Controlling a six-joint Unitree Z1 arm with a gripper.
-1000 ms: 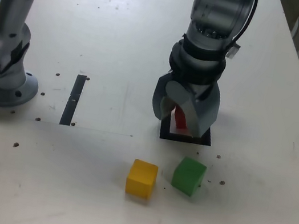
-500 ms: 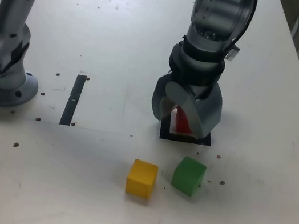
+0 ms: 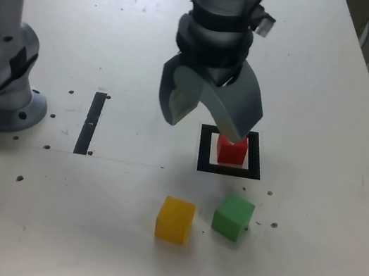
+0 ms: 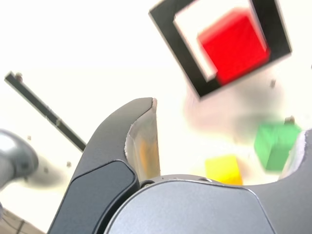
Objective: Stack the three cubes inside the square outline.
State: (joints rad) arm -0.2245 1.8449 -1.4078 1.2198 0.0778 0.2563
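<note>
From my station I see the pincer (image 3: 206, 115) spread wide and holding nothing, hanging above the desk (image 3: 330, 121) with its 2 grey jaws pointing down and toward the camera. In the exterior view one jaw sits to the left, clear of everything, and the other overlaps the upper edge of the red cube (image 3: 232, 150) in the picture, though I cannot tell from here whether it touches it. The red cube (image 4: 235, 45) rests on the desk inside the square outline (image 3: 204, 157), on the pale centre of the black tape frame; in the wrist view it sits off-centre in the square outline (image 4: 181, 47), close to one corner of the frame. The other 2 cubes lie outside the frame, on the near side of it in the exterior view: the green cube (image 3: 233, 217) is just beyond the outline's near edge, turned a little on the desk, and the yellow cube (image 3: 175, 220) is just beside it toward the exterior view's left, apart from it by a small gap. The wrist view shows the green cube (image 4: 274, 145) and the yellow cube (image 4: 223, 168) blurred behind the pincer body. Further toward the exterior view's left a narrow black strip (image 3: 91, 122) lies flat on the desk, and beyond that stands the arm's grey base (image 3: 4, 100).
</note>
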